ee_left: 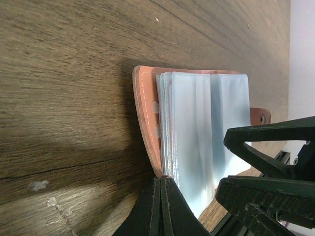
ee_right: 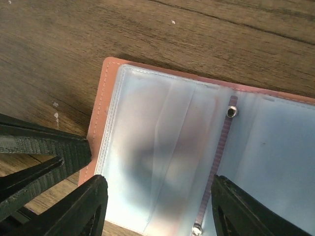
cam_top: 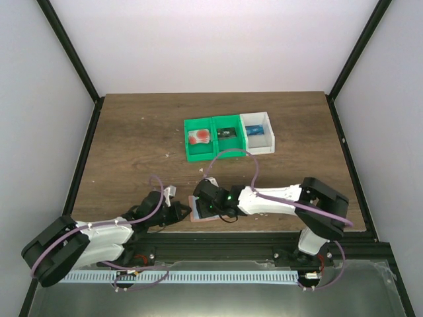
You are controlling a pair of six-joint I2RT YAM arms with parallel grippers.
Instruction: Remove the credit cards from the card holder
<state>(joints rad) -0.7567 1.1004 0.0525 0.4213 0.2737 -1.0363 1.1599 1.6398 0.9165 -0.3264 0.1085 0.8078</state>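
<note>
Look first at the card holder point(ee_right: 162, 147). Lies open and flat near the front edge of the table point(cam_top: 132, 132), right between the two hands. Soft salmon-pink outside, with a neat line of stitches along the rim. Inside, cloudy see-through pockets point(ee_left: 206, 123), smooth and a bit shiny, stacked like pages in a tiny book. Has a thin strip with two little round metal studs down the middle, and a small pink tab with a snap on one edge. No card plain to see in the open pockets.

Next, the left hand point(ee_left: 161, 196). Squeezed tight together, tips right at the near rim of the pink cover. Hard to tell whether a bit of that rim is nipped between the fingers or only pressed down. Either way, most likely there to stop the holder sliding or flopping shut.

Then the right hand point(ee_right: 158, 182). Fingers apart, one on each side of the open pocket page, with nothing between them. Probably spread like that to come down on a pocket and fish out a card.

Farther back, in the middle of the table: a green bin point(cam_top: 198, 157) with two boxes, and a white bin point(cam_top: 259, 148) touching it on the right. In the left green box, one of the credit cards point(cam_top: 197, 137), thin and pale, with a red-orange blot. Looks like the spot for cards taken out. Something dark in the other green box, something blue in the white one. Under it all, brown wood with long dark grain lines.
</note>
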